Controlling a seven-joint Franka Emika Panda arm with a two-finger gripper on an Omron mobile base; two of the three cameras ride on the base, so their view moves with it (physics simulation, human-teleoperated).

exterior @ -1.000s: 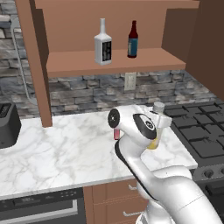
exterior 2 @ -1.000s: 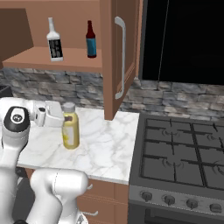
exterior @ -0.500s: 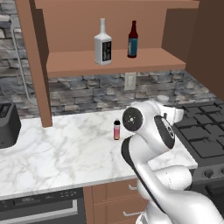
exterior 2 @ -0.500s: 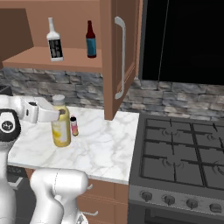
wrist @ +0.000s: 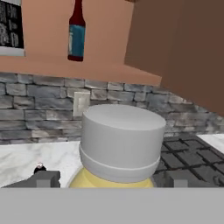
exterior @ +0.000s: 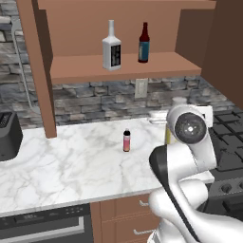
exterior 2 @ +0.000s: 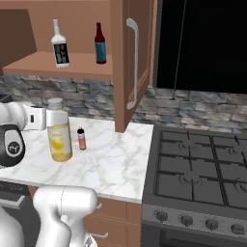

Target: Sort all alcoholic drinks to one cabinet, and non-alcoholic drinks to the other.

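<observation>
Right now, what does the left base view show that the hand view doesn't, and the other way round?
Left base view alone: the toaster at the counter's left end, the whole white bottle on the shelf, and the pink bottle standing clear on the counter. Hand view alone: the juice bottle's grey cap close up, a fingertip on either side. Both: the brown bottle, wall outlet and stove.

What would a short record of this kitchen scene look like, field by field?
Shelf: whitish bottle and dark-brown bottle upright, apart
Counter: small pink bottle upright
End effector: closed on the juice bottle's neck, one finger either side
Juice bottle cap: pale grey
Cabinet door: open
Stove: right of the counter
</observation>
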